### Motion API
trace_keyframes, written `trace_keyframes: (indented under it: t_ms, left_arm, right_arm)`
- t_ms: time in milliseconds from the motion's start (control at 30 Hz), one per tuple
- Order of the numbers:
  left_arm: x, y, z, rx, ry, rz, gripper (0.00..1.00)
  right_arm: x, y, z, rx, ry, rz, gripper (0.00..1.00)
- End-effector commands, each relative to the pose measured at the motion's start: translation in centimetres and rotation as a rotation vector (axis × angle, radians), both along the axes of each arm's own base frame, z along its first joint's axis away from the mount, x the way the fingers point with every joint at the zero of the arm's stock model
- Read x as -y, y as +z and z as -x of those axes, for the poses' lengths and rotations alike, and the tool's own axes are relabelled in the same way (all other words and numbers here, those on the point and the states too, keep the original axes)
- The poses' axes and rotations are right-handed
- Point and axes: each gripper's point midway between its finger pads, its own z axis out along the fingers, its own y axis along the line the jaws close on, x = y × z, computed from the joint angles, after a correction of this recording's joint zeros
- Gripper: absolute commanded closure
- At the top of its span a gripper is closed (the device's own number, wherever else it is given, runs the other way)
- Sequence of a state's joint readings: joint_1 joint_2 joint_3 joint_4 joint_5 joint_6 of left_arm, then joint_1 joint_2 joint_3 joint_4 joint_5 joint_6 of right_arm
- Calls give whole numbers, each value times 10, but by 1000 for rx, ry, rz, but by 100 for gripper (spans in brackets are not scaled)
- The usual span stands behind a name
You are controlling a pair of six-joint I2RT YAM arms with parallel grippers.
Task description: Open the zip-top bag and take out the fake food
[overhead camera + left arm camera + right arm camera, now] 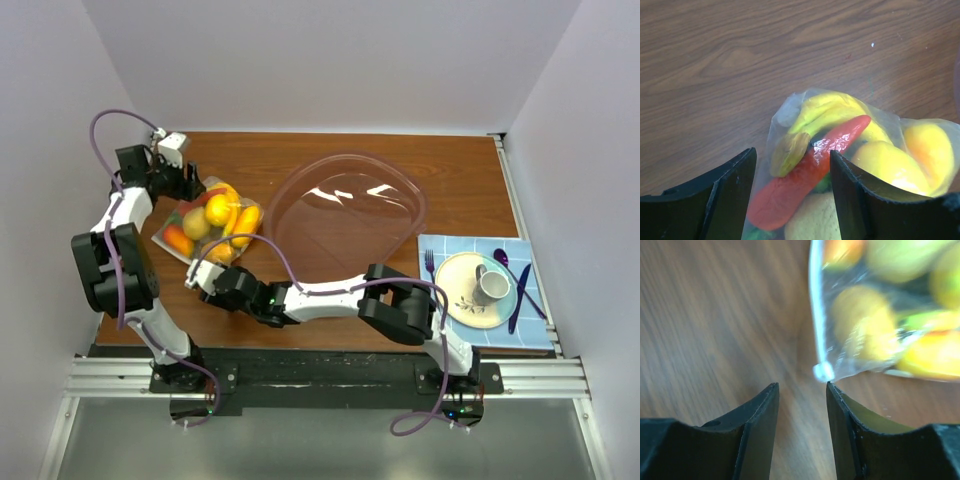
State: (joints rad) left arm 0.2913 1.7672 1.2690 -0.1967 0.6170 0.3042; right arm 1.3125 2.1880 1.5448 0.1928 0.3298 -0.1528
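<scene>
On the left of the table [330, 150], my two grippers bracket the zip-top bag [205, 235]; neither pinches it.
My left gripper [792, 152] stands spread astride the bag's far end, a red chilli [810, 170] of the fake food [880, 160] lying between its fingers, placed, I judge, to anchor that end; my right gripper [801, 385] is parted over bare wood, the bag's near corner just beside one fingertip, lined up to catch the seal; the food sits inside the bag.
</scene>
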Motion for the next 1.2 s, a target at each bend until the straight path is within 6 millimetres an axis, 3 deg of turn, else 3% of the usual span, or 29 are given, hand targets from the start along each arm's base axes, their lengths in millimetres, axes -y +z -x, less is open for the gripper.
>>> trace_keyframes:
  t_ms: [0, 133, 400, 667, 1033, 1100, 1167]
  left_arm:
    - [1, -18, -9, 0, 16, -12, 35]
    - [2, -26, -6, -18, 10, -18, 35]
    - [7, -43, 7, -43, -14, -30, 36]
    - [13, -55, 10, -67, -27, -45, 36]
    - [13, -50, 6, -57, -22, -53, 36]
    - [13, -49, 7, -58, -22, -48, 36]
    - [14, -48, 8, -56, -23, -48, 36]
  right_arm:
    - [-16, 23, -3, 48, 54, -46, 50]
    - [-13, 24, -16, 113, 10, -29, 48]
    - [0, 54, -38, 294, -106, -71, 47]
    - [-4, 38, -46, 362, -98, 2, 46]
    - [4, 15, -41, 305, -88, 57, 48]
    - [6, 15, -43, 311, -100, 64, 51]
    - [8, 15, -45, 312, -103, 64, 60]
